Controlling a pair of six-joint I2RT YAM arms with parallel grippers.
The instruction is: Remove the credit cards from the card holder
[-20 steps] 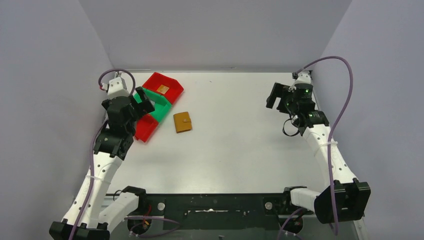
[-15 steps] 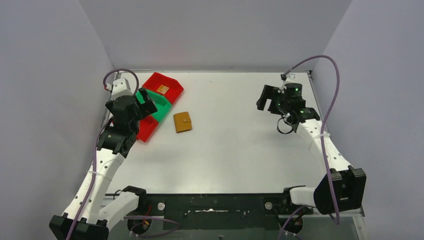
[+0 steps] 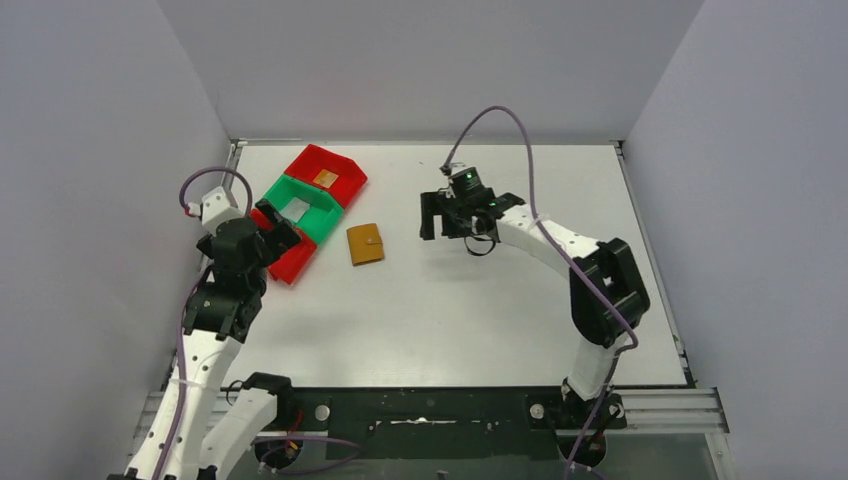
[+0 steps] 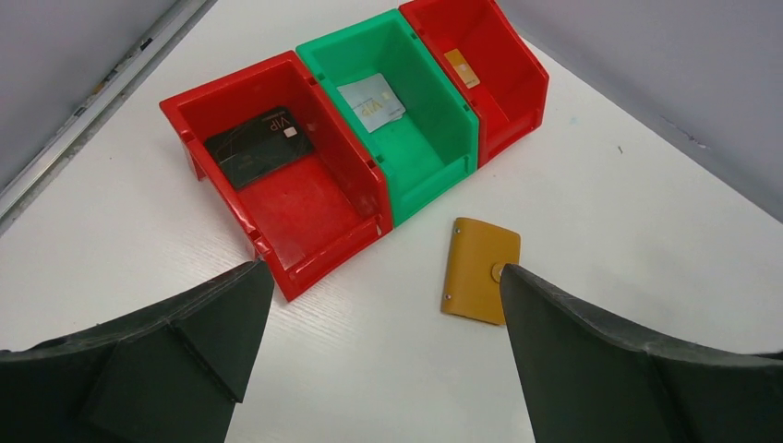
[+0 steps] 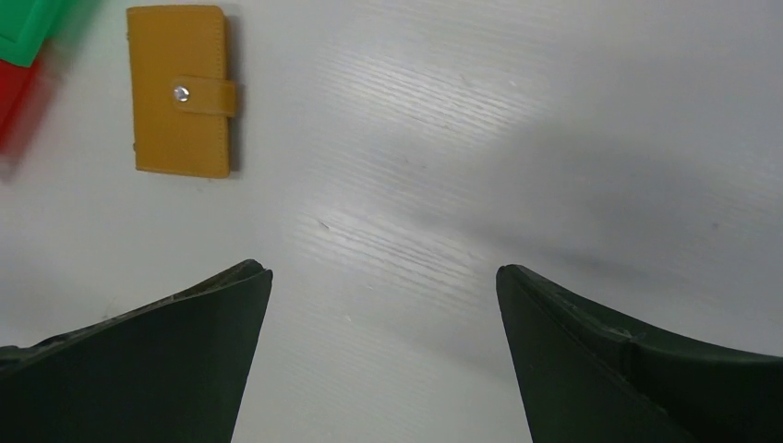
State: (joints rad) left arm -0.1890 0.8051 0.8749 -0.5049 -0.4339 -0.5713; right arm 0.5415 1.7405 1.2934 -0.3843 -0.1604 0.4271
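Note:
The tan card holder (image 3: 365,244) lies shut on the white table, its snap tab fastened, just right of three bins; it also shows in the left wrist view (image 4: 480,269) and the right wrist view (image 5: 180,89). The credit cards lie in the bins: a black card (image 4: 258,148) in the near red bin, a silver-grey card (image 4: 371,101) in the green bin, an orange card (image 4: 462,67) in the far red bin. My left gripper (image 3: 275,225) (image 4: 383,277) hangs open over the near red bin's edge. My right gripper (image 3: 432,228) (image 5: 383,272) is open, right of the holder, holding nothing.
The near red bin (image 3: 292,258), the green bin (image 3: 318,222) and the far red bin (image 3: 343,172) stand in a slanted row at the back left. Grey walls close in the table on three sides. The right arm (image 3: 560,240) stretches across the table's right half.
The right arm swung from the far right edge to the table's middle, gripper now near the holder. The left gripper drew back toward the near left, uncovering the green bin.

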